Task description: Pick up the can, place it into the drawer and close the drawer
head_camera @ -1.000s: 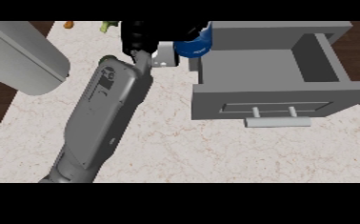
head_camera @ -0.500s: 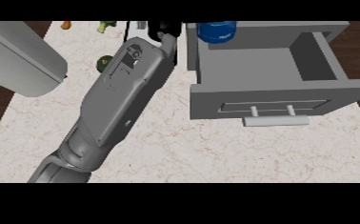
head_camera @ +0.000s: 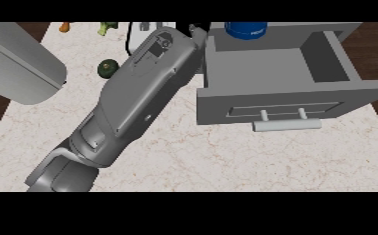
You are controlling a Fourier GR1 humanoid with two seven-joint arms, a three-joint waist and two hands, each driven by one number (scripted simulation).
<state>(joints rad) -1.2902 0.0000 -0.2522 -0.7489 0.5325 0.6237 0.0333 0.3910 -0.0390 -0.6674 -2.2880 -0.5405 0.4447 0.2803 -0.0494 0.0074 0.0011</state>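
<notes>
The blue can (head_camera: 246, 29) was held up over the open drawer (head_camera: 275, 110)'s far edge. The hand (head_camera: 196, 30), mostly hidden, gripped it; closing remained.

grey forearm (head_camera: 136, 99) w/ panel seams, black hand (head_camera: 196, 31)

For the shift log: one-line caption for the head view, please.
Blue can held over the open drawer's back edge; grey forearm stretched across the counter beside it.

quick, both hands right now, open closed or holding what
Left hand: only a dark bit shows past the forearm, beside the open drawer. The blue can is held in it.
Right hand: not in view.
</notes>
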